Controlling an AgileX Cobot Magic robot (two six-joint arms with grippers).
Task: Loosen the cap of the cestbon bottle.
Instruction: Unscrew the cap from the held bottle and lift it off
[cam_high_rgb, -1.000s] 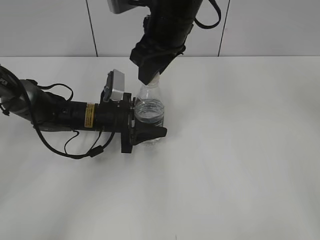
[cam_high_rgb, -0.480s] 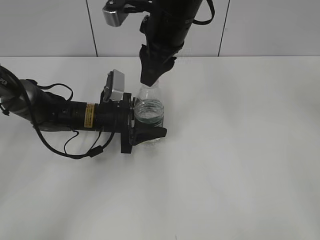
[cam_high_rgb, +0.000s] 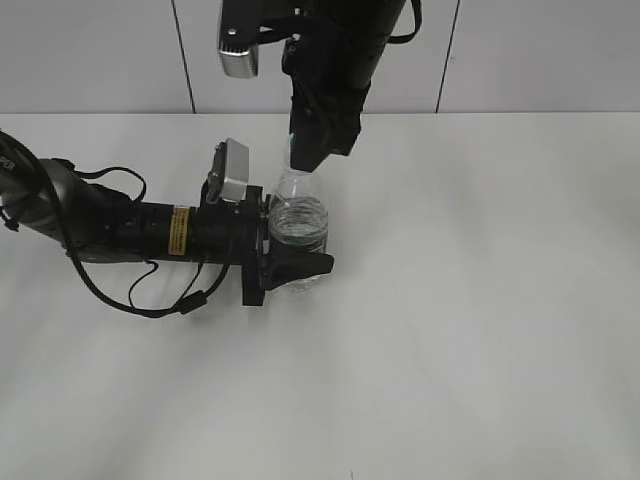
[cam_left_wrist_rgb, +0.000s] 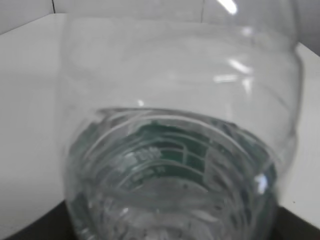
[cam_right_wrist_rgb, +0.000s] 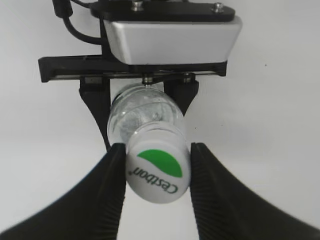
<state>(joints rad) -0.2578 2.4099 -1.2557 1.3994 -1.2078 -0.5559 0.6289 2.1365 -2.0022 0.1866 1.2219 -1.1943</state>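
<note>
**Right wrist turned about the cap while the bottle stays clamped**

Rotated since a second ago, the right gripper (cam_right_wrist_rgb: 157, 172) now stands more upright over the bottle, and its wrist camera housing has swung round toward the left of the exterior view. Nearest in the right wrist view, its two black ribbed fingers (cam_right_wrist_rgb: 112, 190) pinch the cap (cam_right_wrist_rgb: 158, 170) from both sides, the green mark and lettering facing the lens. Below the cap, the cestbon bottle (cam_high_rgb: 297, 222) stands upright on the white table (cam_high_rgb: 480, 300), left of centre. The left gripper (cam_high_rgb: 290, 262) lies low along the table, its jaws closed around the bottle's lower body; the left wrist view is filled by the clear ribbed wall and green label (cam_left_wrist_rgb: 170, 150). Behind the table rises a pale panelled wall (cam_high_rgb: 540, 50).
</note>
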